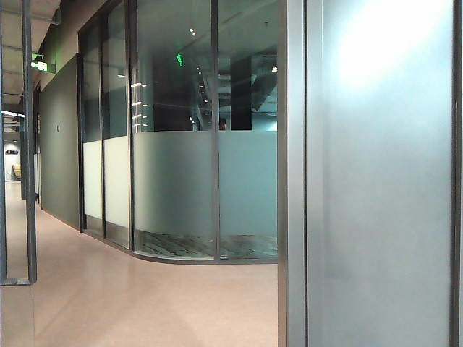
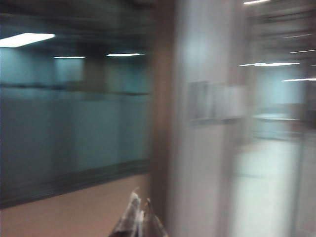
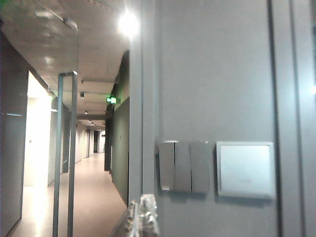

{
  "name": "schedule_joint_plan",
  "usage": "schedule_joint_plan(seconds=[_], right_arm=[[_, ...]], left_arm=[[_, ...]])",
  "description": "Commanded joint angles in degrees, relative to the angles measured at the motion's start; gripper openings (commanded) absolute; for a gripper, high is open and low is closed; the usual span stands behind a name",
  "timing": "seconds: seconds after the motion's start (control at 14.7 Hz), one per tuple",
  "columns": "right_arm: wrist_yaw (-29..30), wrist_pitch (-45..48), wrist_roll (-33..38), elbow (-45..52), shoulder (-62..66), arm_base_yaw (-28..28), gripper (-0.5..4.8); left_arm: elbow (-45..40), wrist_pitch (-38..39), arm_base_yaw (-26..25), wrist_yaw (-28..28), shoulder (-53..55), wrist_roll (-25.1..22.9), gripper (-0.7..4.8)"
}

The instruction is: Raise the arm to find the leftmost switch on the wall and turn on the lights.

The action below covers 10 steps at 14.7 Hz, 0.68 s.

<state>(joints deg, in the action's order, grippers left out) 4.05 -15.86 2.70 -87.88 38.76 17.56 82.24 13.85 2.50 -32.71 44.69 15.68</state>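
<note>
In the right wrist view a grey switch panel (image 3: pixel 183 167) with three rockers sits on the grey wall (image 3: pixel 212 74). The leftmost switch (image 3: pixel 166 167) is the rocker nearest the wall's corner. My right gripper (image 3: pixel 143 203) is shut on nothing, its tips below and slightly to the corner side of that rocker, apart from the wall. The left wrist view is motion-blurred. It shows my left gripper (image 2: pixel 140 201) shut and empty near a pale pillar (image 2: pixel 197 148), with a faint rectangular panel (image 2: pixel 215 101) on it. Neither gripper shows in the exterior view.
A white blank plate (image 3: pixel 245 169) sits beside the rockers. A corridor with frosted glass partitions (image 1: pixel 181 181), a pink floor (image 1: pixel 145 296) and a metal door frame (image 3: pixel 65 148) runs past the wall. A grey wall panel (image 1: pixel 376 181) fills the exterior view's right.
</note>
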Motion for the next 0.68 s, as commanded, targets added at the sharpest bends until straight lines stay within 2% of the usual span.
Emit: schedule_joint_plan(seconds=[0.07,0.2,0.27,0.48,0.68], right_arm=[[-1.2,-6.3,0.1,3.7,-6.3,0.0,-0.01],[-1.2,-9.8,0.1,8.5,-11.2,0.0,-0.01],[-1.2,-10.1,0.1,11.7,-13.6,0.0,-0.01],[-1.6,-10.0,5.4,23.4,-22.7,0.0,-0.01],[-2.0,-9.6,6.3,34.1,-31.3,0.0,-0.01]], left_arm=[[-1.5,14.1,-0.1,16.2,-10.0,-9.4,-0.05],[-5.9,19.7,-0.1,21.4,-19.6,-12.1,-0.05],[-8.1,20.9,-0.1,21.7,-23.3,-12.5,-0.05],[-15.8,22.1,-0.1,29.5,-34.4,-11.5,-0.05],[-23.0,26.4,-0.2,33.7,-42.6,-10.5,-0.05]])
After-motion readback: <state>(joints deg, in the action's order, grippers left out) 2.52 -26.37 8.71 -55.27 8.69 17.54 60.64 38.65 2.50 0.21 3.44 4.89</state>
